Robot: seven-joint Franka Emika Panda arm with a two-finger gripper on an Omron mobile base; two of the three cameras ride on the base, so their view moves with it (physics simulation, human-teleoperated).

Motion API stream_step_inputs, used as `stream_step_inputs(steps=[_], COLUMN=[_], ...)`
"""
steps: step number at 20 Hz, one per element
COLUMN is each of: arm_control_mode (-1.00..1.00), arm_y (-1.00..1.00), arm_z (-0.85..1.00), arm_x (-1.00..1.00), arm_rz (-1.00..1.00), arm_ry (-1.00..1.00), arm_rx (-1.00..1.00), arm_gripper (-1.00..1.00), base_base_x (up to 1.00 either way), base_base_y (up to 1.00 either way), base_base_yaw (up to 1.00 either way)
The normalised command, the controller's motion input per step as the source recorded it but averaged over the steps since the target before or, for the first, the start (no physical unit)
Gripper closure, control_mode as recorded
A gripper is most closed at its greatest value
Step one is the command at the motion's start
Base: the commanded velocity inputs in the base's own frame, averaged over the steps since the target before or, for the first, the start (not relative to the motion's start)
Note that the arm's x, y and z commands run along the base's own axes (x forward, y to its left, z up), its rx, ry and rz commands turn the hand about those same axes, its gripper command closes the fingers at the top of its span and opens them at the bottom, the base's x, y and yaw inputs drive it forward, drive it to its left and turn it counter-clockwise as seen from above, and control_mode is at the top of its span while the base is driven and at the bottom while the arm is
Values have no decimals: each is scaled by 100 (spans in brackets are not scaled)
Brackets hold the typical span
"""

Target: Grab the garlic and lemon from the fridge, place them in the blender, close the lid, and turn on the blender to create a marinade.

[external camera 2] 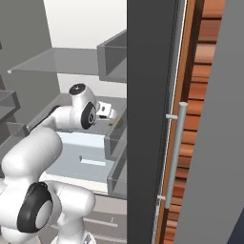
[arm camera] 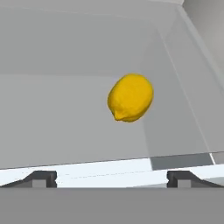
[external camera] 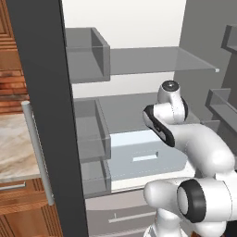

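Note:
The fridge (external camera: 42,92) stands open, and my arm reaches into its middle level. A yellow lemon (arm camera: 130,97) lies on the pale grey shelf (arm camera: 57,113), near the shelf's right wall. My gripper (arm camera: 112,179) is open and short of the lemon, with nothing between its fingertips (arm camera: 41,178). From the right base view my hand (external camera 2: 106,111) sits over that shelf, beside a door bin. The garlic, the blender and the lid are out of view.
Grey door bins (external camera: 90,127) line the open door on the left. A glass shelf (external camera: 152,60) hangs above my arm, with a pale drawer (external camera: 146,159) below. The door's silver handle (external camera 2: 174,157) and wooden cabinets (external camera 2: 198,95) are at the left. A marble counter (external camera: 14,143) lies left.

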Motion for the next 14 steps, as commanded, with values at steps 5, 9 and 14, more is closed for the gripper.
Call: stream_step_inputs(steps=[5,9,14], arm_control_mode=[-100,-100,-100], arm_y=[-33,-9,0], arm_z=[-15,-26,-16], arm_x=[11,37,60], arm_rz=[0,0,-1], arm_ry=[0,3,2], arm_rx=[3,0,0], arm_gripper=[-100,-100,-100], base_base_x=[0,0,0], base_base_y=[0,0,0], base_base_yaw=[0,0,0])
